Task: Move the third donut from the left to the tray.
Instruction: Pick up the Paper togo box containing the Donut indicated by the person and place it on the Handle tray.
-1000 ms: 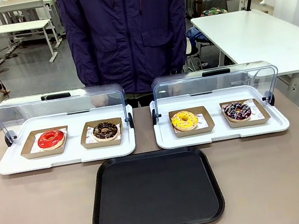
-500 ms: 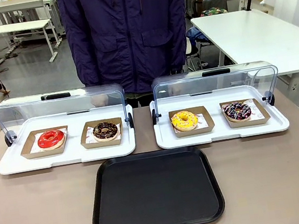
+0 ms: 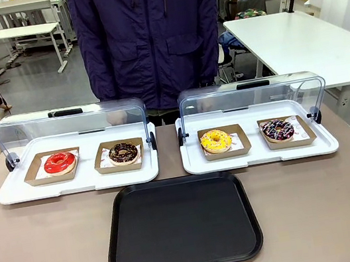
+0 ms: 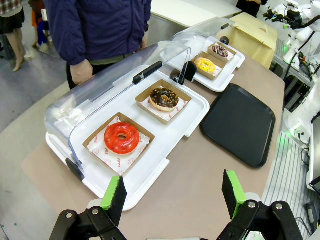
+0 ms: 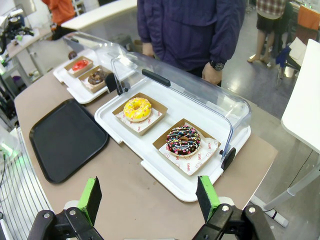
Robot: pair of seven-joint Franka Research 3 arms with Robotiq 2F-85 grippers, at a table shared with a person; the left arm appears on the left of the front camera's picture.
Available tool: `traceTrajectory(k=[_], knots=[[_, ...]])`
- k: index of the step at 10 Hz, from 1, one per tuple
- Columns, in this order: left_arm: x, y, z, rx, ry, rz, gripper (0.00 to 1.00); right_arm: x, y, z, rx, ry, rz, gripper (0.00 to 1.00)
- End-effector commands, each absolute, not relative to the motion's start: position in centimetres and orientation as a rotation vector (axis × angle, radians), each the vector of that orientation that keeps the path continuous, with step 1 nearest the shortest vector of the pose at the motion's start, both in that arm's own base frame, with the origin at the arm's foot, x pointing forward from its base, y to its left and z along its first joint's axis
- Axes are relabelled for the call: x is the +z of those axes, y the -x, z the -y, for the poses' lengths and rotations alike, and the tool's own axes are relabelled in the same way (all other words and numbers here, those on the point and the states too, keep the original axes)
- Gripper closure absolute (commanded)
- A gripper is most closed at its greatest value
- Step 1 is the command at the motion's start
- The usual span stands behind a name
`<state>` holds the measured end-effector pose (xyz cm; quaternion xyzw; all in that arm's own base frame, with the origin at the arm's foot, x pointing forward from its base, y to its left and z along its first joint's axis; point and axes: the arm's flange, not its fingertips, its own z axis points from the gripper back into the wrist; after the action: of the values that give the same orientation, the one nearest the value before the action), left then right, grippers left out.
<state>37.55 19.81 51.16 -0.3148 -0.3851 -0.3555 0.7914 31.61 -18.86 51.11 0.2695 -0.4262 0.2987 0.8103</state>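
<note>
Yellow-glazed donut [image 3: 215, 140] sits beyond the black tray [image 3: 182, 224], while left gripper [image 4: 174, 186] and right gripper [image 5: 149, 194] both gape wide, empty.

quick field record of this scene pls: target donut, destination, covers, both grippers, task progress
target: yellow donut, third from left, in its cardboard holder on the right white tray
destination: black tray, bare, nearer the robot than the donuts
covers: clear covers swung back, donuts exposed
left gripper: open, holding nothing
right gripper: open, holding nothing
progress: donut not yet moved
</note>
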Motion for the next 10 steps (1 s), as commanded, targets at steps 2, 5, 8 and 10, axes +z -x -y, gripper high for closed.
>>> traceTrajectory(k=[2,5,8,10], knots=[[51.33,-37.48,-19.71,-0.777,0.684,0.838,0.00,51.36,-31.93,18.96,0.654,-0.581,0.945,0.00],[51.33,-37.48,-19.71,-0.777,0.684,0.838,0.00,51.36,-31.93,18.96,0.654,-0.581,0.945,0.00],[51.33,-37.48,-19.71,-0.777,0.684,0.838,0.00,51.36,-31.93,18.96,0.654,-0.581,0.945,0.00],[51.33,-37.48,-19.71,-0.777,0.684,0.838,0.00,51.36,-31.93,18.96,0.654,-0.581,0.945,0.00]])
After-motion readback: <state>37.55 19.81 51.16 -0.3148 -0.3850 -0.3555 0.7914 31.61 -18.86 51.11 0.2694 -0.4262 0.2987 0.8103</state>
